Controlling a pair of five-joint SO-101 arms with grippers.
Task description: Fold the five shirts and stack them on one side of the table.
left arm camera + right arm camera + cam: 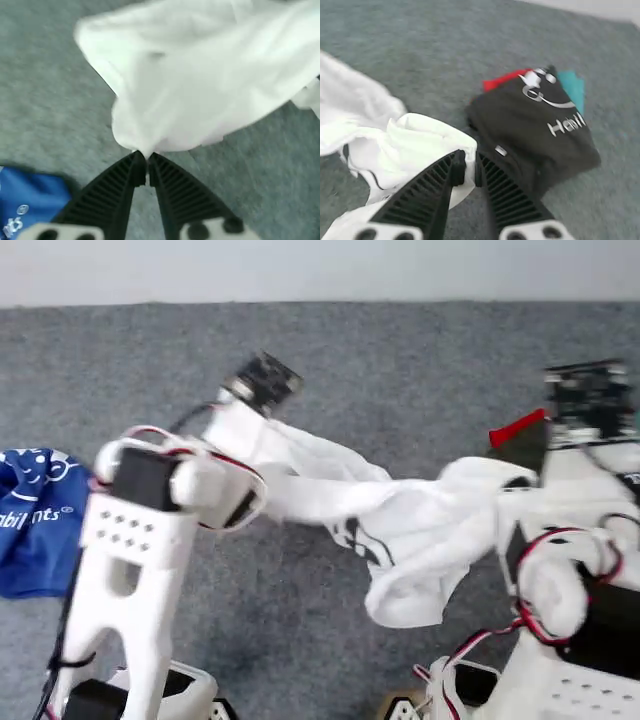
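Both my left hand (145, 167) and right hand (466, 167) are clamped on the white cloth shirt (420, 530), probably light and limp, best held at edges.

Print on three shirts, none fully legible.
Blue shirt (35, 520): white lettering cut off by folds, with a dotted white logo above it. Black shirt (535, 135): white curved logo and a blurred white word. White shirt (400, 530): black graphic, too crumpled to read.

Grey, felt-like table (400, 370) top across the scene; plain pale wall (300, 270) strip along far edge; even light.
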